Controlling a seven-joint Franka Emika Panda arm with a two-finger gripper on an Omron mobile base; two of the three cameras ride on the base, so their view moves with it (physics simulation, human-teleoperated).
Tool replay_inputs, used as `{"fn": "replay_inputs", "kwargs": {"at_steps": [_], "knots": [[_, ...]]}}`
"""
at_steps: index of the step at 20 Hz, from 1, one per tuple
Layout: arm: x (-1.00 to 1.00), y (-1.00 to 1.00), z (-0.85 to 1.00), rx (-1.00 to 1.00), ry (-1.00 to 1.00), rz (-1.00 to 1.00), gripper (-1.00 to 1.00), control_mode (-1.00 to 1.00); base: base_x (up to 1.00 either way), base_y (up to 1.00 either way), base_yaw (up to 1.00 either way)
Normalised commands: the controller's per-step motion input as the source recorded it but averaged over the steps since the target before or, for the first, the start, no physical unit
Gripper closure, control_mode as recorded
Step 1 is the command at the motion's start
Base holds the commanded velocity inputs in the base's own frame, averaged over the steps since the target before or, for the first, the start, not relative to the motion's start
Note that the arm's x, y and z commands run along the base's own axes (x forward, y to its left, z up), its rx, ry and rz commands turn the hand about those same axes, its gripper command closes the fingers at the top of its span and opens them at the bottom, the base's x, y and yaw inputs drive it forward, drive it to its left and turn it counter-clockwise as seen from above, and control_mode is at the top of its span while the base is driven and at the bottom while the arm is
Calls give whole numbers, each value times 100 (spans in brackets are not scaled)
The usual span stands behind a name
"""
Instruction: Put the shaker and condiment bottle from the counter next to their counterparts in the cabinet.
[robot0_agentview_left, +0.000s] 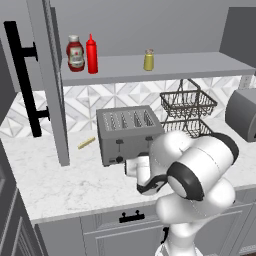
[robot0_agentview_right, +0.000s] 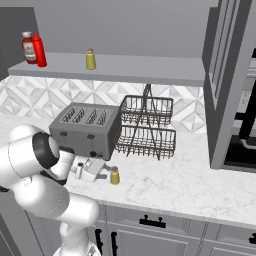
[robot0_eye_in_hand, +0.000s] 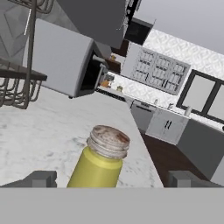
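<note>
Right base view: jaws spread wide beside shaker (robot0_agentview_right: 115, 175), toaster (robot0_agentview_right: 86, 128) and wire rack (robot0_agentview_right: 147, 127) behind.

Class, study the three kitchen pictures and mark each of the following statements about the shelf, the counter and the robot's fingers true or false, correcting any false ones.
1. The red condiment bottle stands on the cabinet shelf beside the ketchup bottle. True.
2. A shaker stands on the counter in front of the toaster. True.
3. The fingers are closed on that shaker. False: they stand wide apart, one on each side of it, without touching.
4. The shaker on the counter lies on its side. False: it stands upright.
5. The wire basket rack sits on the shelf. False: it stands on the counter, beside the toaster.
</note>
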Motion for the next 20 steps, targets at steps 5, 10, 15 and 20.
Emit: {"fn": "replay_inputs", "kwargs": {"at_steps": [5, 10, 15, 20], "knots": [[9, 0, 0, 0, 0, 0, -100, -100, 0, 0, 0], [0, 0, 0, 0, -1, 0, -100, -100, 0, 0, 0], [0, -1, -1, 0, -1, 0, -100, -100, 0, 0, 0], [0, -15, 0, 0, 0, 0, -100, -100, 0, 0, 0]]}}
